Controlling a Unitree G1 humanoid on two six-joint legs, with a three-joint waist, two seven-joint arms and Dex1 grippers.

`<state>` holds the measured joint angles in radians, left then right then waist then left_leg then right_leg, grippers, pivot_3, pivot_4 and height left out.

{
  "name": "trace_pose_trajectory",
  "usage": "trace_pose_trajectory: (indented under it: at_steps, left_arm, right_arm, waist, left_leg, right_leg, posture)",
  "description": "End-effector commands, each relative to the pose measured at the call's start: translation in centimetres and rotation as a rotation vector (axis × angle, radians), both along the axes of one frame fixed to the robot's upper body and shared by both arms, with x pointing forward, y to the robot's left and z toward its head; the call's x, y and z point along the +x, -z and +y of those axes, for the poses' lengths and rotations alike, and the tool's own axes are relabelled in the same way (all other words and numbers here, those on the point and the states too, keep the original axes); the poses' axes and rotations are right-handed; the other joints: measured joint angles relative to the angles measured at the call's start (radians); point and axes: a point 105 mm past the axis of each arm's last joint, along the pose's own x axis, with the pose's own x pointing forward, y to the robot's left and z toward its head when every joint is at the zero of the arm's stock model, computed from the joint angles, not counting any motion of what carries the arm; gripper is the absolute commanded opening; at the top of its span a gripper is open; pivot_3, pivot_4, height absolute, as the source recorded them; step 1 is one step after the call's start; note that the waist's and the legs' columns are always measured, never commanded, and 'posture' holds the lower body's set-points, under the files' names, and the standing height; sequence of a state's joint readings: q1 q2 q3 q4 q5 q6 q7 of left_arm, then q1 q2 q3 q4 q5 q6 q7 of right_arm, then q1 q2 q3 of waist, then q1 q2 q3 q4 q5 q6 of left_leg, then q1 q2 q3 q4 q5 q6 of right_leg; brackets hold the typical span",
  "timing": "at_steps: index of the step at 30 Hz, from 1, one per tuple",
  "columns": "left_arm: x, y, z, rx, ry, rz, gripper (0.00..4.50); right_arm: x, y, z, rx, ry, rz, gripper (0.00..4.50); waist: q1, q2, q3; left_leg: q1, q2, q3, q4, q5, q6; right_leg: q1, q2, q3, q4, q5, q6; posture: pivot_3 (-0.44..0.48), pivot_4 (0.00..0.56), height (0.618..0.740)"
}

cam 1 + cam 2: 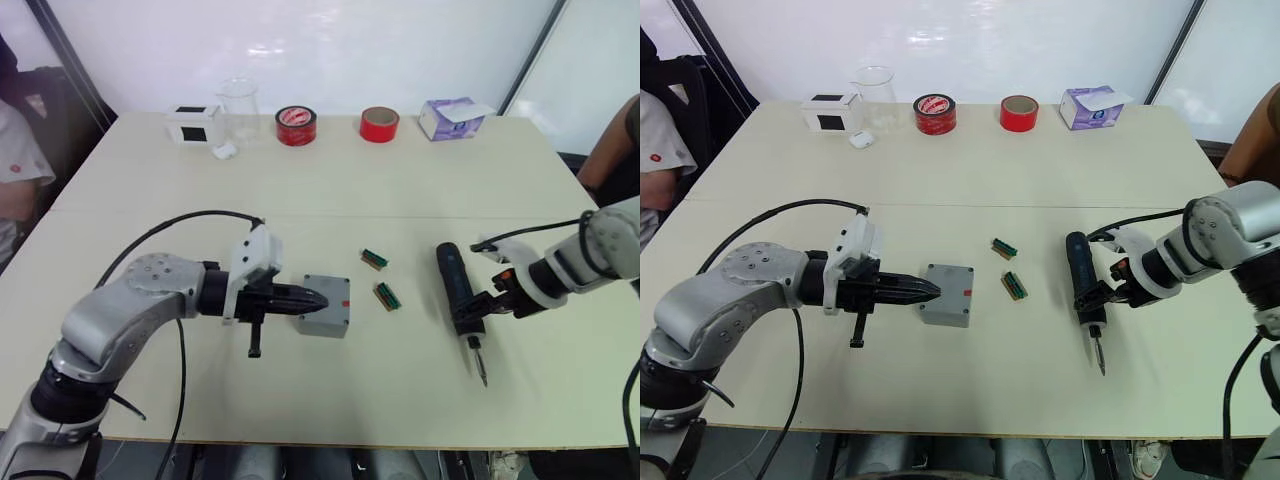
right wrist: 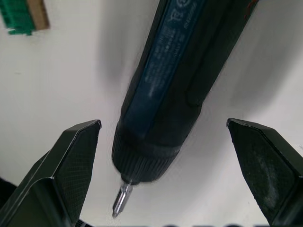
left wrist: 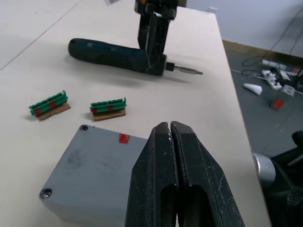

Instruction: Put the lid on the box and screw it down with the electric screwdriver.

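The grey box (image 1: 335,320) sits mid-table with the lid (image 3: 90,172) on it as a flat top, screw heads at the corners and a red mark at one edge. My left gripper (image 1: 312,298) is shut and empty, its tips over the lid's near-left edge. The dark blue electric screwdriver (image 1: 455,285) lies on the table right of the box, with its bit toward the front edge. My right gripper (image 2: 163,124) is open, one finger on each side of the screwdriver's bit end, not clamped.
Two green terminal blocks (image 1: 374,259) (image 1: 388,296) lie between box and screwdriver. Along the back edge stand a white-and-black cube (image 1: 192,124), a glass beaker (image 1: 239,105), two red tape rolls (image 1: 296,125) (image 1: 380,124) and a tissue pack (image 1: 450,117). People sit at both table ends.
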<state>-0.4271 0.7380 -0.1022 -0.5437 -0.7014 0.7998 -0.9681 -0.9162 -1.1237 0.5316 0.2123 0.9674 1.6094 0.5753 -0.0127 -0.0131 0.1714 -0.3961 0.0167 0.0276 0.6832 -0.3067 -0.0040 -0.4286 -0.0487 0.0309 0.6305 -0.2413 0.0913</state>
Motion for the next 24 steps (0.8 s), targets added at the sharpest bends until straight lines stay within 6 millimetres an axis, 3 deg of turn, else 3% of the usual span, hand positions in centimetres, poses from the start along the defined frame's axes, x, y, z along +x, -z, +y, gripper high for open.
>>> trace_pose_trajectory:
  at_steps: [1,2,5,11,14,17,20,22,24]
  left_arm:
    - [-0.3,-0.9,-0.2,-0.027,-0.014,-0.036,0.0]
    - [-0.3,-0.9,-0.2,-0.029,-0.019,-0.033,0.0]
    - [-0.4,-0.7,-0.1,-0.029,-0.031,-0.028,0.0]
    - [-0.3,-0.5,0.3,-0.023,-0.058,-0.023,0.0]
    - [0.0,-0.2,0.8,-0.014,-0.077,-0.02,0.0]
    - [1.0,0.3,1.9,0.007,-0.13,-0.006,0.0]
    - [2.5,0.6,2.9,0.005,-0.179,0.014,0.0]
    - [3.1,0.6,3.0,-0.009,-0.182,0.025,0.0]
    - [3.5,0.8,2.8,0.003,-0.169,0.023,0.0]
  right_arm:
    - [0.6,0.2,-0.2,-0.028,0.005,-0.008,4.44]
    - [0.8,0.5,-0.2,-0.036,0.0,-0.006,4.44]
    - [0.8,1.0,0.0,-0.055,-0.022,0.008,3.73]
    - [-0.3,2.0,0.3,-0.067,-0.065,0.05,1.84]
    - [0.2,1.8,0.3,-0.069,-0.049,0.021,1.83]
    - [2.8,-0.3,-1.0,-0.063,0.043,-0.127,1.83]
    - [6.7,-6.6,-0.4,0.044,-0.035,-0.56,1.83]
    - [7.4,-11.5,1.7,0.245,-0.079,-0.869,1.83]
    - [6.3,-15.9,3.4,0.452,-0.074,-1.174,1.83]
  waist:
    - [0.0,-0.002,-0.001]
    - [0.0,-0.002,-0.001]
    - [-0.004,-0.004,-0.002]
    - [-0.001,-0.004,-0.003]
    - [0.0,-0.005,-0.003]
    - [-0.005,-0.007,-0.004]
    - [-0.006,-0.003,-0.001]
    - [-0.003,0.001,0.001]
    - [-0.003,0.0,0.002]
  left_leg:
    - [0.0,0.0,0.0,0.0,0.0,0.0]
    - [0.0,0.0,0.0,0.0,0.0,0.0]
    - [0.002,0.0,0.0,0.0,0.0,0.0]
    - [0.003,0.0,-0.001,0.0,0.0,0.0]
    - [0.003,0.0,-0.001,0.0,0.0,0.0]
    - [0.003,0.0,-0.001,0.0,0.0,0.0]
    - [0.004,0.0,0.001,0.001,0.0,0.0]
    - [0.003,0.0,0.002,0.001,0.0,0.0]
    - [0.001,0.0,0.001,0.0,0.0,0.0]
  right_leg:
    - [0.0,0.0,0.0,0.0,0.0,0.0]
    - [0.0,0.0,0.0,0.0,0.0,0.0]
    - [0.002,0.0,0.0,0.0,0.0,0.0]
    - [0.003,0.001,-0.001,0.0,0.0,0.0]
    - [0.003,0.0,-0.001,0.0,0.0,0.0]
    - [0.003,0.001,-0.002,0.0,0.0,0.0]
    - [0.003,0.0,-0.001,0.0,0.0,-0.002]
    - [0.001,0.0,0.001,0.0,0.002,0.0]
    - [0.0,0.003,0.001,0.001,0.003,0.004]
  posture:
    - [0.0,0.15,0.74]
    - [0.0,0.15,0.74]
    - [0.0,0.15,0.74]
    - [0.0,0.15,0.74]
    - [0.0,0.15,0.74]
    - [0.0,0.15,0.74]
    - [0.0,0.15,0.74]
    - [0.0,0.15,0.74]
    - [0.0,0.15,0.74]
